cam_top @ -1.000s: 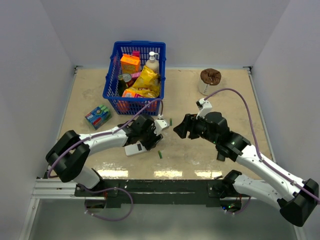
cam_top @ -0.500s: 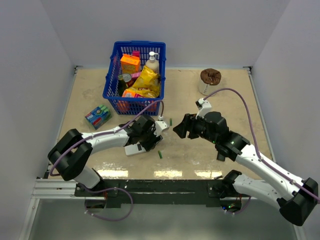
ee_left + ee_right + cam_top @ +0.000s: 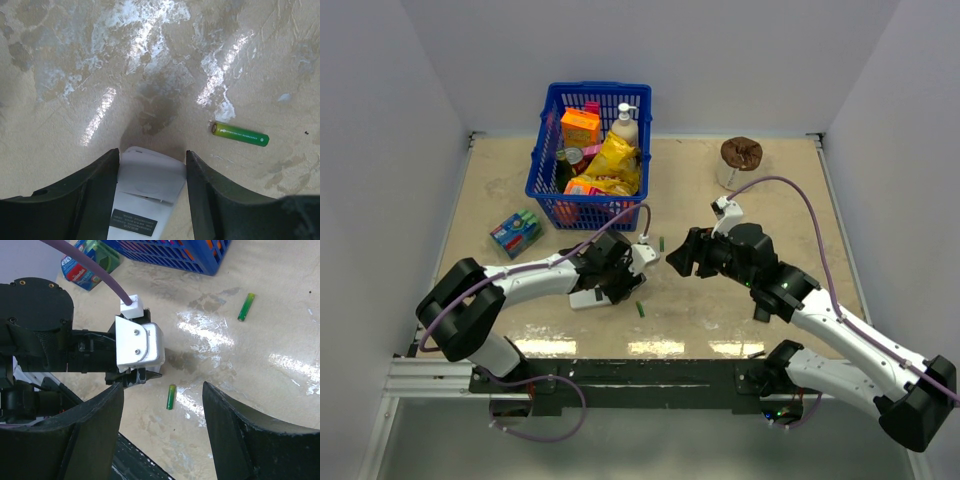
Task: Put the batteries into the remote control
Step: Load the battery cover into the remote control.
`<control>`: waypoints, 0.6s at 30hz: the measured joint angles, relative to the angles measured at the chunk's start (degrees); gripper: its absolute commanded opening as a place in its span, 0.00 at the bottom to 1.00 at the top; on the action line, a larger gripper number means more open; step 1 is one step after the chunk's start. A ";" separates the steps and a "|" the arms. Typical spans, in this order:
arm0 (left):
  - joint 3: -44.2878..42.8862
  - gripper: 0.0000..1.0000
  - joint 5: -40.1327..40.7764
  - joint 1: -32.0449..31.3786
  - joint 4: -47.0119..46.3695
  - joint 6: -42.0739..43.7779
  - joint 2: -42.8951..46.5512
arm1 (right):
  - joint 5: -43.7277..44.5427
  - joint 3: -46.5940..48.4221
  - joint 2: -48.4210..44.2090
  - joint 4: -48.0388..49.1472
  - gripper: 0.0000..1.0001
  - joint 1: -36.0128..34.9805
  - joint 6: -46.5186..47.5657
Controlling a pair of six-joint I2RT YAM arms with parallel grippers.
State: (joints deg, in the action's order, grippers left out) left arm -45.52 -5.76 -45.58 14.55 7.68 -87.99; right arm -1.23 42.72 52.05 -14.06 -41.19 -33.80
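The white remote control [image 3: 150,182] lies on the table, back face up, with its dark label [image 3: 132,222] showing. It sits between my left gripper's [image 3: 152,165] fingers, which touch both of its sides. In the top view the remote [image 3: 582,299] pokes out to the left of the left gripper [image 3: 617,272]. One green battery [image 3: 239,134] lies just right of it, and also shows in the top view [image 3: 641,309] and in the right wrist view [image 3: 171,396]. A second green battery [image 3: 660,243] lies farther back. My right gripper [image 3: 680,255] hovers open and empty.
A blue basket [image 3: 542,150] full of groceries stands at the back left. A sponge pack [image 3: 516,232] lies left of the arms. A white cup with a brown lump on it [image 3: 741,155] stands at the back right.
My left gripper has shifted slightly over the remote and turned a little. The right arm has barely moved, and both batteries lie where they were.
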 measured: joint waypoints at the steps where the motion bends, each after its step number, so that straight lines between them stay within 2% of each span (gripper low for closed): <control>1: 0.00 0.30 0.00 0.00 0.13 0.31 0.00 | 0.00 -0.02 0.00 0.07 0.67 0.02 0.00; 13: -0.35 0.48 -1.05 -0.24 1.40 2.45 0.00 | -0.48 -0.02 0.00 0.42 0.67 0.02 0.00; 18: -0.37 0.51 -1.51 -0.26 1.57 2.60 0.00 | -1.09 -0.02 0.00 0.46 0.68 0.02 0.00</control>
State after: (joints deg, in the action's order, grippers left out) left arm -45.89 -7.27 -45.84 16.12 10.28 -87.99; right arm -2.33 42.70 52.05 -13.61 -41.17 -33.80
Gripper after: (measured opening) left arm 0.574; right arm 0.673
